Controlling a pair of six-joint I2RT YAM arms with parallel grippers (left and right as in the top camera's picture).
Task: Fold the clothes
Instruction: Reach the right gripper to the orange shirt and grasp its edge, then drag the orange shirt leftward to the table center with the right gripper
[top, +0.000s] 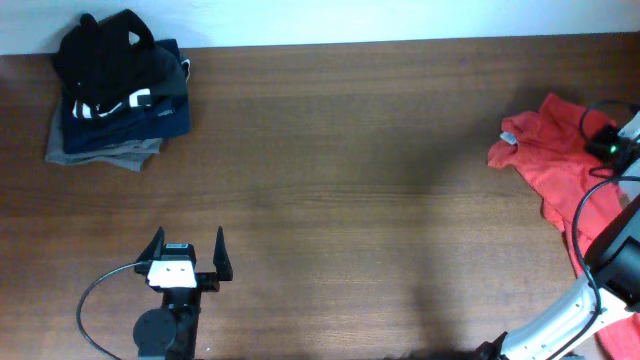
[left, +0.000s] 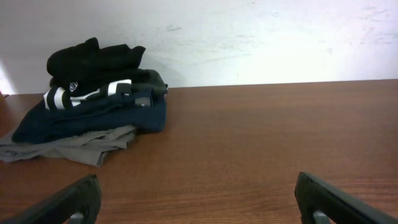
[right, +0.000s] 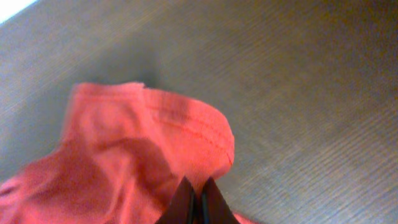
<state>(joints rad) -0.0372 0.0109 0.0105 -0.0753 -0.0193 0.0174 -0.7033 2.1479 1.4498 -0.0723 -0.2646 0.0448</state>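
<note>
clothes (top: 550, 150) partly off-frame at right, tight in right gripper (right: 200, 199)

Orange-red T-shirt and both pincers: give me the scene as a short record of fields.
shirt: orange-red short-sleeved cotton T-shirt, crumpled and unfolded at the table's right edge
right pincer: shut on the shirt's edge
left pincer: open, empty, over bare wood
other items: stack of folded black, navy and grey garments, far left corner
surface: brown wooden table
</note>
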